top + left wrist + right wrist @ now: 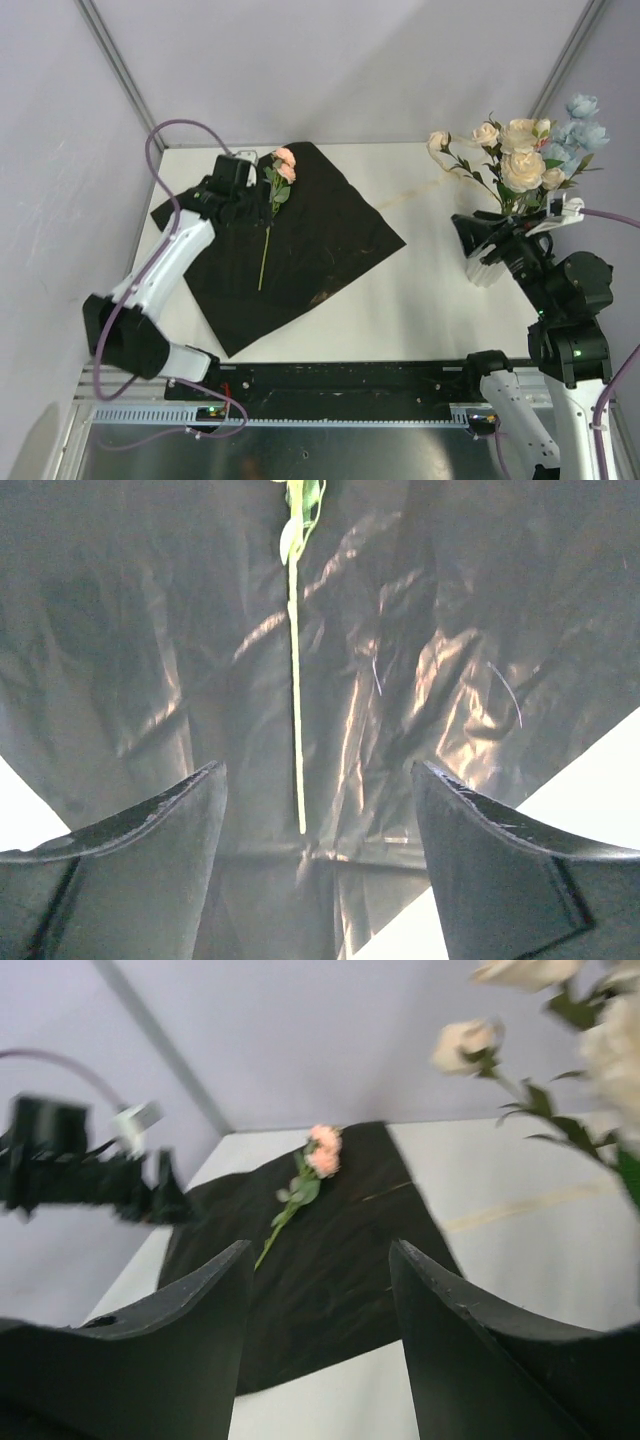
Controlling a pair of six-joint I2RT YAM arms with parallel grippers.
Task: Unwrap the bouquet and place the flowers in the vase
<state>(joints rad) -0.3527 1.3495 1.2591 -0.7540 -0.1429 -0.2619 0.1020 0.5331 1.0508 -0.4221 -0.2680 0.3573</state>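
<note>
One thin green-stemmed peach-pink artificial flower (266, 235) lies flat on the crinkly glossy black wrapping sheet (330, 240); left gripper (318, 780) over it, jaws apart, empty.
Risk: slick sheet could get pinched with the wiry stem. Right gripper (320, 1250), jaws apart, empty, sits just beside the ribbed cream cylindrical vase (484, 270) of top-heavy blooms (522, 160) and could tip it.

Soft, even light from above fills the top view. The white counter (430, 290) is bright, nearly washed out, and shadows are faint, while the black paper (330, 240) swallows most detail. In the left wrist view, warm streaks of glare run along the paper's creases and the counter's corners blow out to pure white. The left fingers (140, 870) are dark and soft. Motion blur smears the right wrist view: the left arm (80, 1175) and the cream blooms (463, 1042) are both unsharp.
</note>
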